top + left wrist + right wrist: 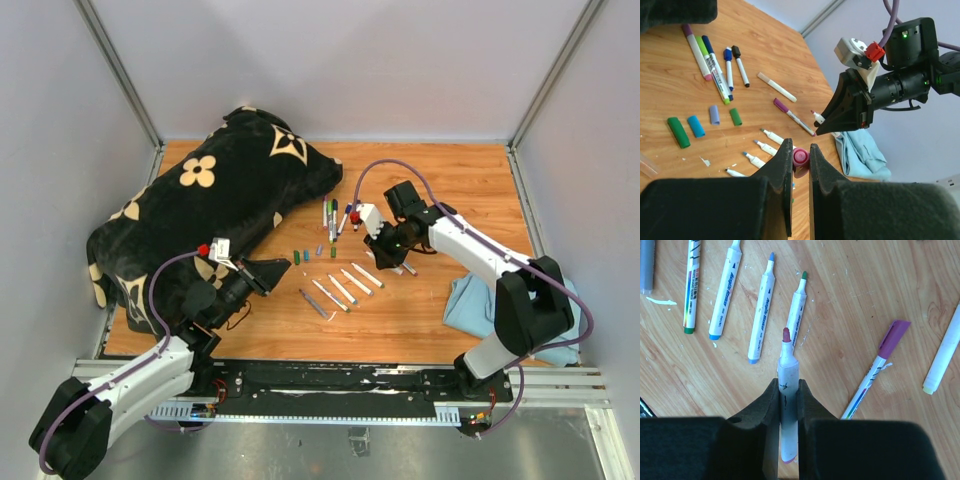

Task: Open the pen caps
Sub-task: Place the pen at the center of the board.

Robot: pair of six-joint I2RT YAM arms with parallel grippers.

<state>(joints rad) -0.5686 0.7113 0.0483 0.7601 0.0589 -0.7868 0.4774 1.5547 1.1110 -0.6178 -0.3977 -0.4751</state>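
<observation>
My left gripper (800, 148) is shut on a pink pen cap (801, 158), held above the table left of centre (272, 272). My right gripper (787, 384) is shut on a white marker barrel (788, 365) whose reddish tip is bare, held over the table's middle (388, 250). Loose green (678, 132), blue (696, 126), lavender (714, 115) and green (735, 116) caps lie on the wood. Several capped markers (707, 52) lie at the back (330, 215). A purple-capped pen (893, 334) lies to the right of my right gripper. Several uncapped markers (340, 288) lie in a row.
A black cushion with cream flower patterns (215, 195) fills the back left of the table. A light blue cloth (470, 305) lies at the right front, also in the left wrist view (862, 152). Grey walls enclose the table.
</observation>
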